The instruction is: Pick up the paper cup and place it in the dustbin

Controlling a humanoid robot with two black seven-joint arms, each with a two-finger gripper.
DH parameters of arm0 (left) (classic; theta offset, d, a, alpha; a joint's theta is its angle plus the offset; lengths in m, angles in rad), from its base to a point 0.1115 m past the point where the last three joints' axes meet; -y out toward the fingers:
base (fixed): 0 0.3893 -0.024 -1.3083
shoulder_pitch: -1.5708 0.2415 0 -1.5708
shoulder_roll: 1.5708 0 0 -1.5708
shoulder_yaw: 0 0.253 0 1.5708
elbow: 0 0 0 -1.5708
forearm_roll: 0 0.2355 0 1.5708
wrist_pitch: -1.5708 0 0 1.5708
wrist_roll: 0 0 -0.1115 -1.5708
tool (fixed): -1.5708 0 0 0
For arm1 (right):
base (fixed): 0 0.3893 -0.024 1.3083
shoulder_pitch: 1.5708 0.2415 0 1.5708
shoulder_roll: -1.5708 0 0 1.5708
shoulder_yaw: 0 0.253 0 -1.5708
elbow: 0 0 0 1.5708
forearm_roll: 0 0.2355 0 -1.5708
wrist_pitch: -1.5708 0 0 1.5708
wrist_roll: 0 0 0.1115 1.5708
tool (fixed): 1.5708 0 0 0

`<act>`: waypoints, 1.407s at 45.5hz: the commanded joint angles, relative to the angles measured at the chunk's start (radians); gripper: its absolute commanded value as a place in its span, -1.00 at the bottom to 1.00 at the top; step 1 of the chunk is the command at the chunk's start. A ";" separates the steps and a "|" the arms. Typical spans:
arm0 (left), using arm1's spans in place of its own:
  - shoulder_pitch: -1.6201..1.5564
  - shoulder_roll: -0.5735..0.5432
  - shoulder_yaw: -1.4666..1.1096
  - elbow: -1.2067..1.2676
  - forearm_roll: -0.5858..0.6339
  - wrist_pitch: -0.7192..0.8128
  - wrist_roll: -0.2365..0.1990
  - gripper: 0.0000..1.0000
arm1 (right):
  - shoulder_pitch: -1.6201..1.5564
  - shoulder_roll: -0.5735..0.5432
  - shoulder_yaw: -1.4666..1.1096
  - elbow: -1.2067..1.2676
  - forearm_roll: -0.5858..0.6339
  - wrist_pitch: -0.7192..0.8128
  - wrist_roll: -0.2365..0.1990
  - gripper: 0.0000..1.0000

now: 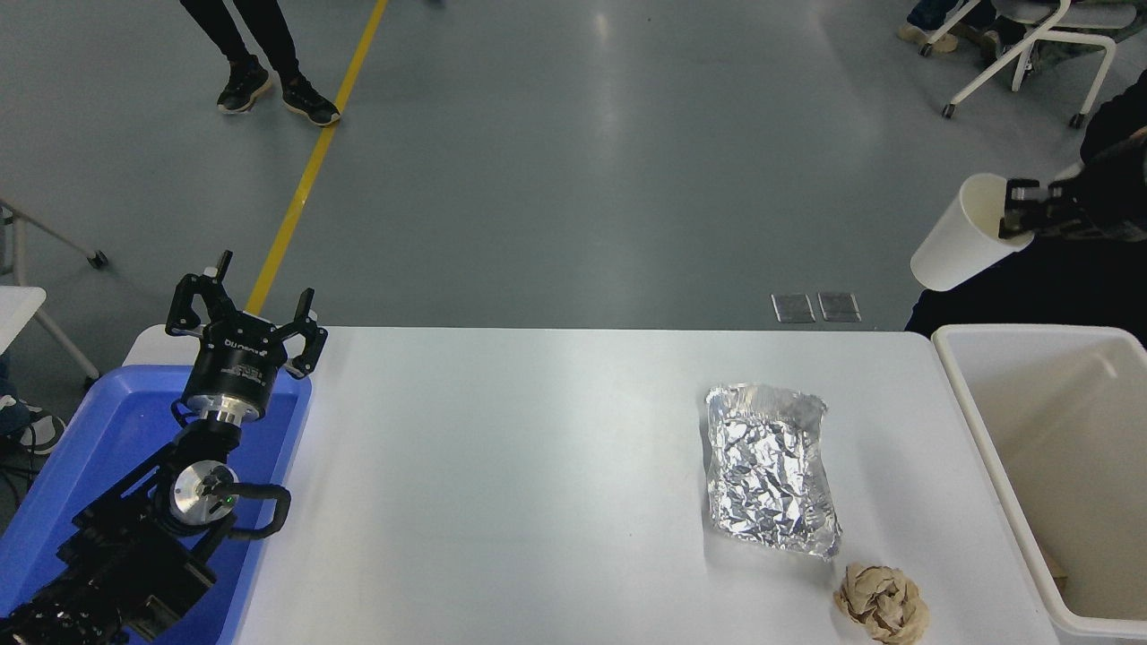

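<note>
Paper cup [961,235] up in the air at the far right, tilted, mouth turned toward the right, base pointing down and left. Pinched at the rim by the right gripper [1017,215], jaws clamped on the cup wall, one finger inside the mouth and one outside. Sensible hold for a light, thin-walled cup: rim grip keeps the body free and lets it drop cleanly on release. Hanging high above the table's [538,466] far right corner, just left of the dustbin's [963,385] far left corner, not yet over the opening. Dustbin sitting tight against the table's right edge, deep interior open. Judged stage: carry under way, drop still to come; needs a short move right and nearer before letting go, otherwise a risk of the cup landing on the table or floor. Foil tray [771,466] and crumpled brown paper ball [883,602] untouched on the table's right side. Left gripper [246,313] parked over the blue tub [99,448] at the near left, fingers spread apart, holding nothing.
</note>
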 commanded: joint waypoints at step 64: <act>0.001 0.000 -0.001 0.001 0.000 0.001 0.000 0.96 | -0.982 -0.102 0.357 -0.908 0.249 -0.211 -0.215 -1.00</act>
